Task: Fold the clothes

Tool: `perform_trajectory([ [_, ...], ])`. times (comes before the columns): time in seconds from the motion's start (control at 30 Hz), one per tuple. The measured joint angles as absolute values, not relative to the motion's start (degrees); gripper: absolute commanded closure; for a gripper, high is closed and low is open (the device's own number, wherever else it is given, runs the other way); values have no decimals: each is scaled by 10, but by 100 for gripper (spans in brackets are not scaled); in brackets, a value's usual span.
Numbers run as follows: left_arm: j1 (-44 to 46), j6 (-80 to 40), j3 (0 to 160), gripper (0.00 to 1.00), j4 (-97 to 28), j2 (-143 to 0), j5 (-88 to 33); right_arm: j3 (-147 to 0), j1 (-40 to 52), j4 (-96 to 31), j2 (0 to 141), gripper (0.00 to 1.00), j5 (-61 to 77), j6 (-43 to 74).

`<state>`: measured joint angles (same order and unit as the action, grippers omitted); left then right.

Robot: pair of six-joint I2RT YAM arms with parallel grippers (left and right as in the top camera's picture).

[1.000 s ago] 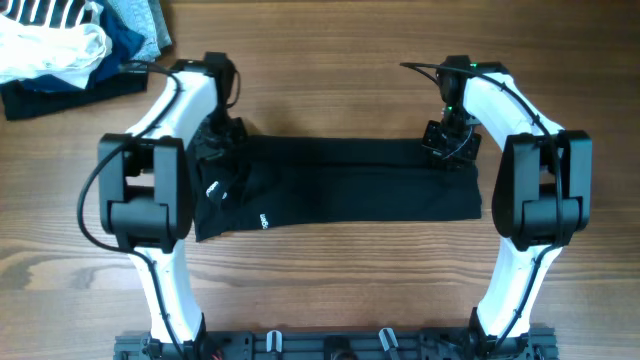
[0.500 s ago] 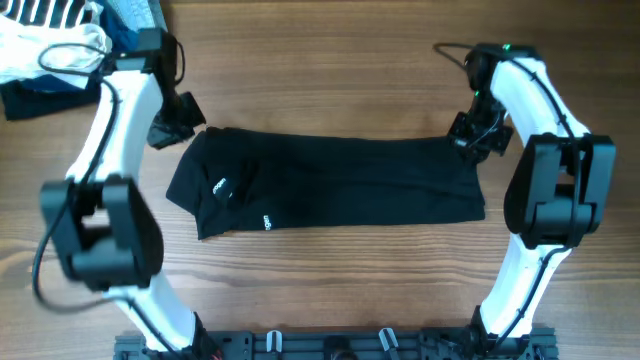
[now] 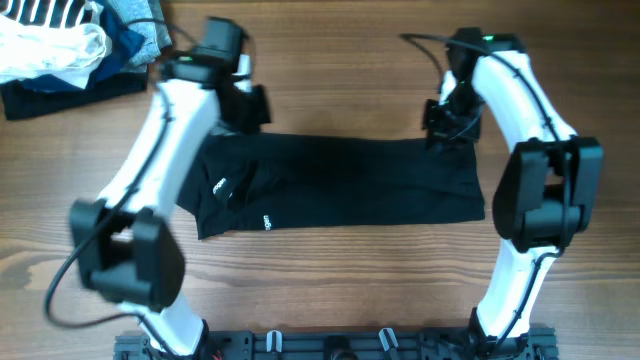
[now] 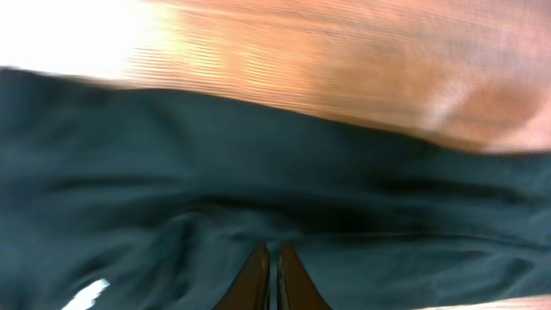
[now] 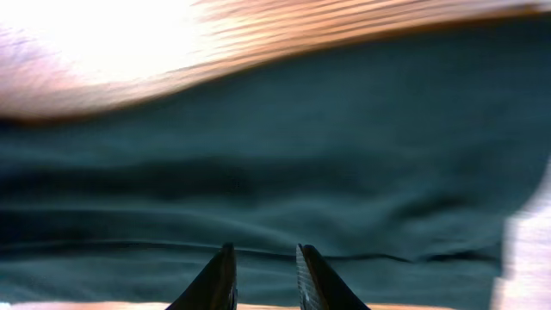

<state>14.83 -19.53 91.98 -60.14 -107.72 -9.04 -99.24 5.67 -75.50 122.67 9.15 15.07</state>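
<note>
Left end effector point(image 4: 271, 274): fingers pressed together, no cloth visibly pinched, back over the far-left edge after swinging out wide half a second ago. Right end effector point(image 5: 263, 275): fingers spread, empty, shifted slightly inward along the far-right edge. Black garment point(image 3: 340, 185) lies flat as a long strip mid-worktop point(image 3: 340, 270). Clothes pile point(image 3: 60, 40) sits far left. Likely regrasping for the next fold.

Blurred wrist views, blown-out glare; evenly lit overhead.

A robotics lab bench: two white arms point(image 3: 165, 150) on a rail point(image 3: 330, 346), wood table point(image 3: 340, 280), heaped laundry point(image 3: 60, 50).
</note>
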Motion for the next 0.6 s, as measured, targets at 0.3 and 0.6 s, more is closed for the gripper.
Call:
perform_trajectory([
  [0.3, 189, -195, 914, 95, -625, -1212, -121, -908, 70, -687, 1225, 73, 100, 179],
  [0.6, 160, -191, 897, 95, -677, -1227, -67, -806, 63, -619, 1195, 77, 96, 225],
])
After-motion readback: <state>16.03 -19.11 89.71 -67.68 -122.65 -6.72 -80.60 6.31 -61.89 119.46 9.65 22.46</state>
